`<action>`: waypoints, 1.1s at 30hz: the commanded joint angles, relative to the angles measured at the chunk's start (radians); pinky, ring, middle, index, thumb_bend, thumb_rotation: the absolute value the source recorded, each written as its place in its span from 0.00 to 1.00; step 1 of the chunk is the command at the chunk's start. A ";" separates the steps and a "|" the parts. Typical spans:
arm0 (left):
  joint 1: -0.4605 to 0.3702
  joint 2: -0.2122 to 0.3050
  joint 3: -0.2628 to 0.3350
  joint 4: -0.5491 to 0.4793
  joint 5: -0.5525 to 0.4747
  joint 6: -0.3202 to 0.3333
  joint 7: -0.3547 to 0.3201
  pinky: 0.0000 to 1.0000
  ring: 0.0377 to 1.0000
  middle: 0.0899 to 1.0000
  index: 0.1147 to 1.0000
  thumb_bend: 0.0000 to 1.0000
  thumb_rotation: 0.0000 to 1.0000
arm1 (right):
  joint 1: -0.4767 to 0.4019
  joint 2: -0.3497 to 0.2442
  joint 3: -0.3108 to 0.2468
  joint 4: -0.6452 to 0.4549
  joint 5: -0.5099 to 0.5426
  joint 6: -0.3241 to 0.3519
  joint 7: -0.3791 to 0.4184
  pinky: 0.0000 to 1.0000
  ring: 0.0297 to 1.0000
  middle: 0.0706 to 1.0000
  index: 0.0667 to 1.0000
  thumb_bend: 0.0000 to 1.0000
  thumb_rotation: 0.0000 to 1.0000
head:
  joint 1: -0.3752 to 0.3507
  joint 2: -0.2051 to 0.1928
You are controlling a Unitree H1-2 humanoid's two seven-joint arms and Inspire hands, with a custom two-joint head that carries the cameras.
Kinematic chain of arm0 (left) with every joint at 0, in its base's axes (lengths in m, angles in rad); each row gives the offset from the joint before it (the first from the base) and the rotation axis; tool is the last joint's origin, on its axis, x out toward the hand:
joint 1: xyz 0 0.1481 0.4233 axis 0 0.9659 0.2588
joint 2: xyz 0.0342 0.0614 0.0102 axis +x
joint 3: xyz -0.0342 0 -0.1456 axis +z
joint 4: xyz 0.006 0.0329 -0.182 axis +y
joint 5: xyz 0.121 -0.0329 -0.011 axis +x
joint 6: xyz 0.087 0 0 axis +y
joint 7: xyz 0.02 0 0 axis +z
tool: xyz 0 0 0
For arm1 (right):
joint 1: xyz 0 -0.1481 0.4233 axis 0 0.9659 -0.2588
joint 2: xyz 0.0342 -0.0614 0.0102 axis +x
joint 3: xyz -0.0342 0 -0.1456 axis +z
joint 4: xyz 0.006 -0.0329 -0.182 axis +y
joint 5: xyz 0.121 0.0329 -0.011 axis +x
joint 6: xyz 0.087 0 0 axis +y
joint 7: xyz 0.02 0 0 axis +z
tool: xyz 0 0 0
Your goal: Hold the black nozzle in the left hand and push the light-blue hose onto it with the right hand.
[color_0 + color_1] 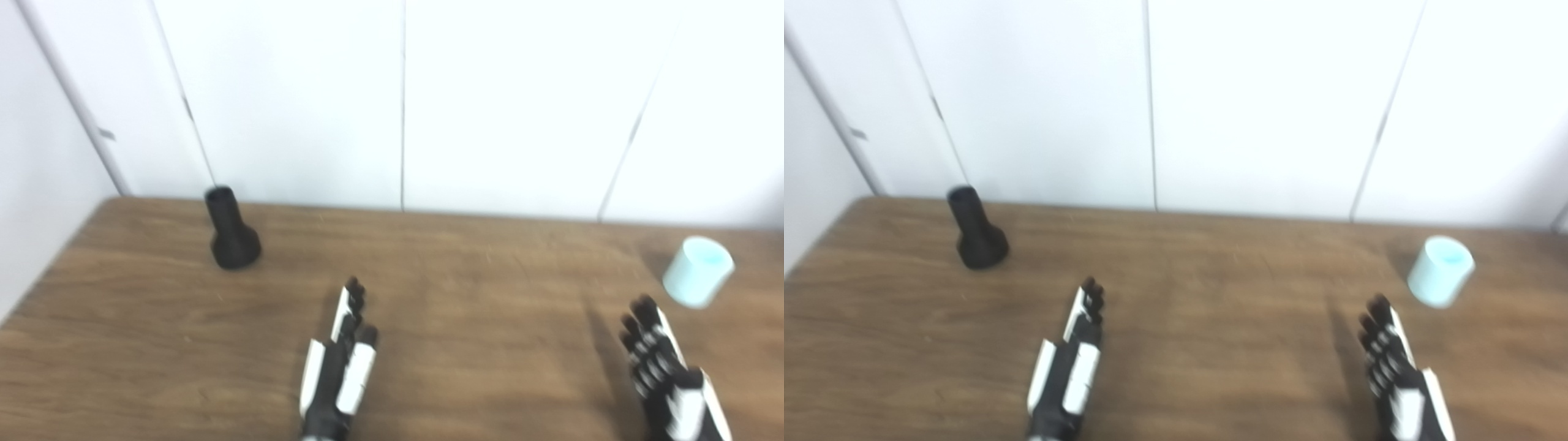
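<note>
Nozzle and hose both sit untouched on the table; my two hands hang empty above it.

I see the black nozzle standing upright on its wide base at the far left of the wooden table, close to the back edge, and the light-blue hose, a short stubby piece, upright near the far right edge. They are well apart. My left hand is held over the middle of the table, fingers stretched out straight and close together, holding nothing, nearer than the nozzle and to its right. My right hand is open with fingers slightly spread, just short of the hose and not touching it. White wall panels rise behind the table.
</note>
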 commanded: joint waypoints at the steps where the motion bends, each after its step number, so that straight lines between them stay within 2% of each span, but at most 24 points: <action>1: 0.025 -0.018 -0.005 0.046 0.019 -0.042 0.021 1.00 1.00 1.00 1.00 0.65 1.00 | 0.007 -0.006 -0.006 0.050 0.019 -0.053 0.021 1.00 1.00 1.00 1.00 0.77 1.00 | 0.017 -0.008; 8: 0.013 -0.014 0.005 0.084 0.021 -0.073 0.033 1.00 1.00 1.00 1.00 0.60 1.00 | 0.002 -0.007 0.000 0.072 0.016 -0.078 0.030 1.00 1.00 1.00 1.00 0.73 1.00 | 0.021 -0.020; 11: 0.002 -0.005 0.022 0.070 0.019 -0.067 0.035 1.00 1.00 1.00 1.00 0.62 1.00 | 0.012 -0.012 0.007 0.060 -0.012 -0.098 0.029 1.00 1.00 1.00 1.00 0.72 1.00 | 0.025 -0.023; 12: -0.011 0.004 0.041 0.058 0.028 -0.060 0.043 1.00 1.00 1.00 1.00 0.63 1.00 | 0.016 -0.014 0.007 0.062 -0.018 -0.112 0.031 1.00 1.00 1.00 1.00 0.71 1.00 | 0.038 -0.026; 14: -0.038 0.017 0.083 0.045 0.048 -0.056 0.070 1.00 0.99 0.92 1.00 0.66 1.00 | 0.022 -0.019 0.003 0.068 -0.022 -0.135 0.031 1.00 1.00 1.00 1.00 0.71 1.00 | 0.048 -0.025; 16: -0.065 0.018 0.135 0.040 0.058 -0.062 0.109 1.00 0.94 0.85 1.00 0.64 0.99 | 0.026 -0.020 -0.001 0.067 -0.028 -0.154 0.027 1.00 1.00 1.00 1.00 0.70 1.00 | 0.047 -0.020; 18: -0.093 0.013 0.182 0.032 0.061 -0.066 0.143 1.00 0.93 0.82 1.00 0.63 0.94 | 0.026 -0.020 -0.002 0.065 -0.030 -0.170 0.025 1.00 1.00 1.00 1.00 0.67 1.00 | 0.046 -0.011; 20: -0.119 0.020 0.215 0.033 0.071 -0.081 0.169 1.00 0.93 0.82 1.00 0.62 0.93 | 0.024 -0.019 -0.002 0.076 -0.025 -0.188 0.029 1.00 1.00 1.00 1.00 0.62 1.00 | 0.037 -0.016; 21: -0.134 0.030 0.230 0.040 0.078 -0.093 0.185 0.97 0.91 0.83 1.00 0.60 0.96 | 0.024 -0.019 -0.001 0.084 -0.022 -0.195 0.031 1.00 1.00 1.00 1.00 0.61 1.00 | 0.034 -0.021; 23: -0.166 0.048 0.257 0.053 0.094 -0.100 0.216 0.99 0.91 0.85 0.99 0.59 0.99 | 0.022 -0.021 0.001 0.094 -0.018 -0.202 0.034 1.00 1.00 1.00 1.00 0.60 1.00 | 0.059 -0.023; 29: -0.254 0.098 0.329 0.089 0.191 -0.062 0.305 1.00 0.91 0.88 0.93 0.67 1.00 | 0.024 -0.037 -0.003 0.092 -0.008 -0.186 0.036 1.00 1.00 1.00 1.00 0.60 1.00 | 0.087 -0.006; 32: -0.284 0.123 0.352 0.111 0.205 -0.064 0.336 1.00 0.92 0.87 0.91 0.72 1.00 | 0.023 -0.041 -0.004 0.093 -0.008 -0.180 0.035 1.00 1.00 1.00 1.00 0.59 1.00 | 0.089 -0.004; 33: -0.303 0.146 0.365 0.130 0.192 -0.075 0.339 1.00 0.93 0.86 0.90 0.74 1.00 | 0.024 -0.042 -0.003 0.089 -0.011 -0.173 0.034 1.00 1.00 1.00 1.00 0.59 1.00 | 0.090 0.005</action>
